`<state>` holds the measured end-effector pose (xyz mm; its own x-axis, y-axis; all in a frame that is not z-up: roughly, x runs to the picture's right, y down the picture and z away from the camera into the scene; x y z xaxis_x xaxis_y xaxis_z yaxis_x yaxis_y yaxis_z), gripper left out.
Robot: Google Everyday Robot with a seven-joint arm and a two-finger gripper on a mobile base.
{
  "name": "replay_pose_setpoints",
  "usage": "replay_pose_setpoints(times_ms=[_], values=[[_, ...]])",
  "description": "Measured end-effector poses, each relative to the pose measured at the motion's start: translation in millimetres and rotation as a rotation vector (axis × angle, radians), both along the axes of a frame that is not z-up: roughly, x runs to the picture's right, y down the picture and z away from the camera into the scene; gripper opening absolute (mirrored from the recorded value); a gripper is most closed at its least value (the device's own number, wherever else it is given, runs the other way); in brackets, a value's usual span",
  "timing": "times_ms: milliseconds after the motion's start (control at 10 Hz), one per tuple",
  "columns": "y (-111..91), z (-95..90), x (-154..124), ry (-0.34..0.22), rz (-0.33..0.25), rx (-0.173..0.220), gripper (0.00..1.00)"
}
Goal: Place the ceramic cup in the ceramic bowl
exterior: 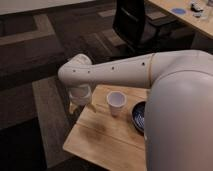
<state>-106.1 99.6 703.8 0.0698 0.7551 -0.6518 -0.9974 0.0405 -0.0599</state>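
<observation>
The white ceramic cup (115, 102) stands upright on the small wooden table (100, 140), near its far edge. The dark blue ceramic bowl (138, 116) sits just right of the cup, partly hidden behind my arm. My gripper (80, 101) hangs below the arm's wrist at the table's far left corner, left of the cup and apart from it. My white arm (130, 70) spans across the view above the table.
A black office chair (135, 22) stands on the carpet beyond the table. A long desk (185, 15) with a blue disc and small items runs along the top right. Dark patterned carpet lies to the left of the table.
</observation>
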Motion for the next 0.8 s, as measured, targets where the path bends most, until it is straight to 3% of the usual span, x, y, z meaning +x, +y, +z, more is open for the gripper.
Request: replay_pose_setpoints(times_ms=[800], values=[[-4.5, 0.0, 7.6, 0.011, 0.018, 0.009, 0.65]])
